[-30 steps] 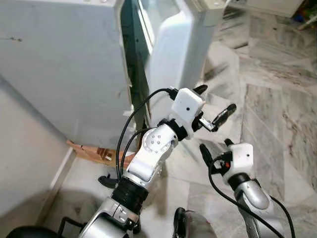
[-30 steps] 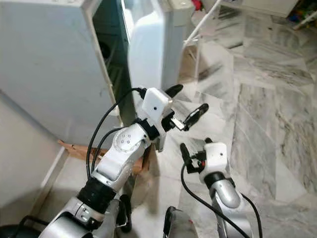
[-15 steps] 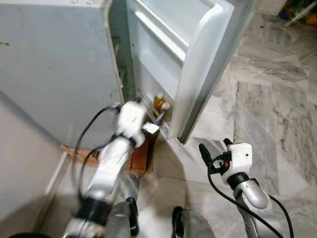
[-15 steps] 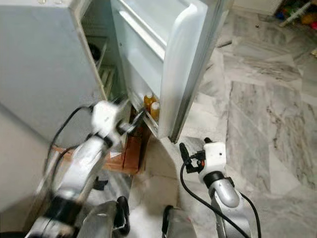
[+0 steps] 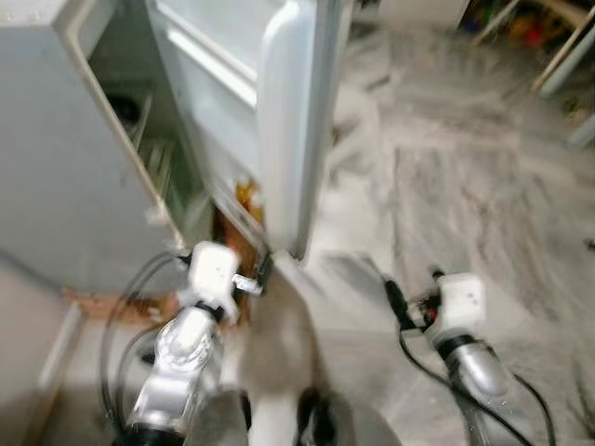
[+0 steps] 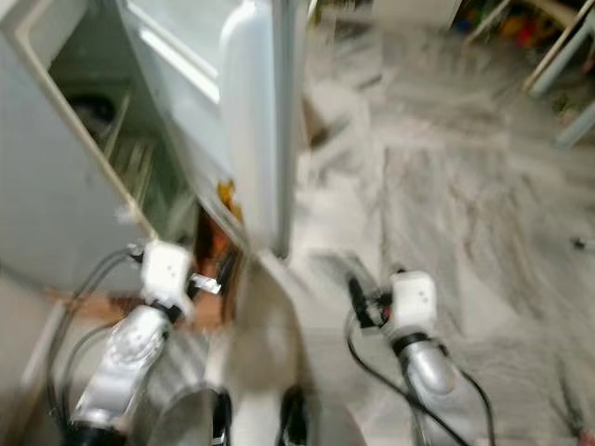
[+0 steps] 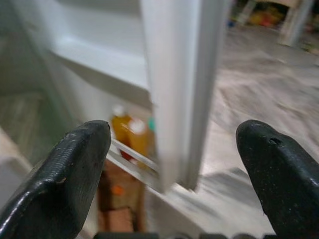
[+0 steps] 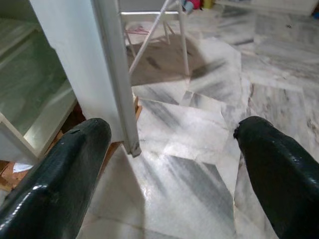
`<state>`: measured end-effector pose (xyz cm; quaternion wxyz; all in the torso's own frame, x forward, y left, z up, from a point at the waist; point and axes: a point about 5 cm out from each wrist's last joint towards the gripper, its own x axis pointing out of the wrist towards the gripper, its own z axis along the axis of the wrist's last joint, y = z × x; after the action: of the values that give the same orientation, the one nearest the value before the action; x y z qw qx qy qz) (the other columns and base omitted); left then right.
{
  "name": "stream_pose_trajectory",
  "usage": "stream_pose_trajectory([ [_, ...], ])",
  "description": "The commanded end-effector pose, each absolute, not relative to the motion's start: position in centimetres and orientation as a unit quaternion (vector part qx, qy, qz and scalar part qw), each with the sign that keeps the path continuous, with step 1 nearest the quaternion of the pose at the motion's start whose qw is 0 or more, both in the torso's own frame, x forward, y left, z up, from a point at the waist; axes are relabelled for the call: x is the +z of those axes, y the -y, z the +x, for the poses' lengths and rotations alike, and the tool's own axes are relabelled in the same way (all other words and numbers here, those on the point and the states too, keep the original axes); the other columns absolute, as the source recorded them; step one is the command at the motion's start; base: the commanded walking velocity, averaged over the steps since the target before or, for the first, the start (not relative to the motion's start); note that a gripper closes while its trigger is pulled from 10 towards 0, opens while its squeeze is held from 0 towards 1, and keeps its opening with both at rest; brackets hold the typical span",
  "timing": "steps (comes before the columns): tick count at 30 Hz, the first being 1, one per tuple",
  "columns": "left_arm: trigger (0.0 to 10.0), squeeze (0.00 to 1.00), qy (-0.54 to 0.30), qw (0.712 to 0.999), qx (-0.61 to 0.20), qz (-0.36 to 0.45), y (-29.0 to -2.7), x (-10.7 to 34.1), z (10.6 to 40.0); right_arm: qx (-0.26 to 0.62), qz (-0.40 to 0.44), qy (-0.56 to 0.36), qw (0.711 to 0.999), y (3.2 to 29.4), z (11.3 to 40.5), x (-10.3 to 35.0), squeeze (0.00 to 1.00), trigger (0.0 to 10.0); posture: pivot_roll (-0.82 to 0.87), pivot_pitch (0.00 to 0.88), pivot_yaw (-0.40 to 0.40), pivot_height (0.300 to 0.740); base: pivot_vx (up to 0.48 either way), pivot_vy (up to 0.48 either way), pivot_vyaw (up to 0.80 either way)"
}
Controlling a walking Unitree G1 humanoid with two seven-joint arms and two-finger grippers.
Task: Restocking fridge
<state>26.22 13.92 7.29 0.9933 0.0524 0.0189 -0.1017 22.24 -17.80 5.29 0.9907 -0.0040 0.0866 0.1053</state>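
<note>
The white fridge [image 5: 56,186] stands at the left with its door [image 5: 288,121] swung out edge-on toward me. Orange-liquid bottles [image 7: 122,130] sit in the door's bottom shelf. My left gripper [image 5: 260,274] is low beside the door's lower edge, open and holding nothing; in the left wrist view its fingers [image 7: 75,169] straddle the door edge from a short distance. My right gripper [image 5: 414,290] hovers open over the marble floor [image 5: 465,186] to the right of the door, and its wrist view looks at the door's bottom corner [image 8: 130,144]. The head views are blurred.
Reddish-brown pieces lie on the floor under the fridge's front. Thin white legs of a chair [image 8: 169,20] stand behind the door. Coloured items and furniture legs [image 5: 521,23] are at the far right. Open floor stretches right.
The fridge door has swung open wider, now edge-on. My left arm dropped from the door's edge height to low by its bottom. The camera shifted; the right arm kept its pose.
</note>
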Motion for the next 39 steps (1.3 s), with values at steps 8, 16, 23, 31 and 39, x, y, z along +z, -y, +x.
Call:
stream_pose_trajectory([
  [8, 10.0, 0.0, -0.036, 0.998, -0.004, 0.059, -15.0, 7.4, 28.7, 0.094, -0.011, -0.084, 0.992, 18.6, 22.2, 5.4, 0.0, 10.0, 0.04, 0.153, -0.019, 0.74, 0.289, 0.138, 0.0],
  [16, 10.0, 0.0, -0.038, 0.997, 0.009, 0.059, -15.2, 7.0, 28.2, 0.097, -0.021, -0.082, 0.992, 18.5, 22.1, 5.5, 0.0, 10.0, 0.05, 0.153, -0.019, 0.74, 0.0, 0.0, 0.15],
  [23, 10.0, 0.0, -0.033, 0.997, 0.045, 0.056, -15.9, 7.1, 27.8, 0.107, -0.023, -0.079, 0.991, 18.3, 22.2, 5.6, 0.0, 10.0, 0.05, 0.15, -0.027, 0.74, 0.0, 0.0, 0.75],
  [31, 10.0, 0.0, -0.03, 0.997, 0.042, 0.052, -15.8, 7.1, 27.8, 0.105, -0.017, -0.078, 0.991, 18.4, 22.2, 5.6, 0.0, 10.0, 0.05, 0.15, -0.025, 0.74, 0.0, 0.0, 0.43],
  [39, 10.0, 0.0, -0.028, 0.998, 0.015, 0.049, -16.0, 7.2, 26.8, 0.103, -0.026, -0.074, 0.992, 18.6, 22.4, 5.9, 0.0, 10.0, 0.05, 0.148, -0.017, 0.74, 0.0, 0.0, 0.0],
])
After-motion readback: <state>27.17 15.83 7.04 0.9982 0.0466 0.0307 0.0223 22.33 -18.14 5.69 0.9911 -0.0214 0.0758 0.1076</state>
